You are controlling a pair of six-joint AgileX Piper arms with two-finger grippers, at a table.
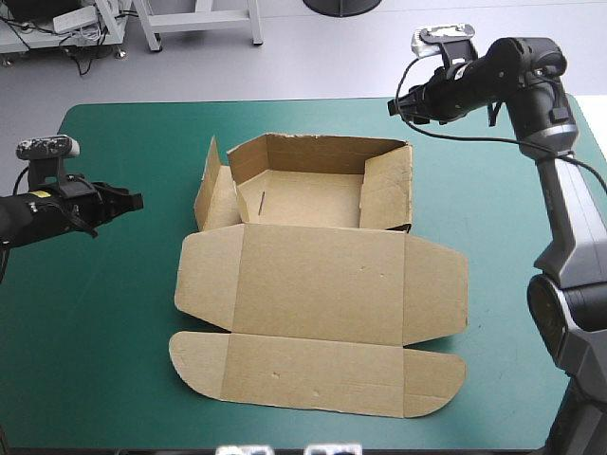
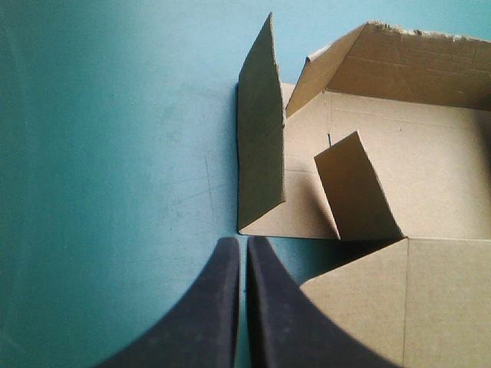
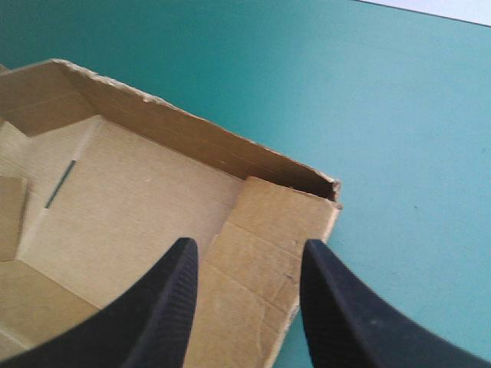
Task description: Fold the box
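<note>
The brown box (image 1: 318, 284) sits in the middle of the table (image 1: 95, 341), walls up at the far side, lid flat toward the near edge. The left jaws are closed, holding nothing, near the box's left side. The right jaws are open above its far right corner.

High cam sits above & behind the robot, facing fwd and down, far enough back to take in the whole table (image 1: 104, 322) and the box (image 1: 322, 284). Left wrist cam is close in, looking along the left gripper (image 2: 242, 244) at the box's raised side flap just ahead of it. Right wrist cam looks steeply down past the right gripper (image 3: 247, 249) into the box corner under it; all 3 share the box floor w/ its slot (image 3: 61, 184).
</note>
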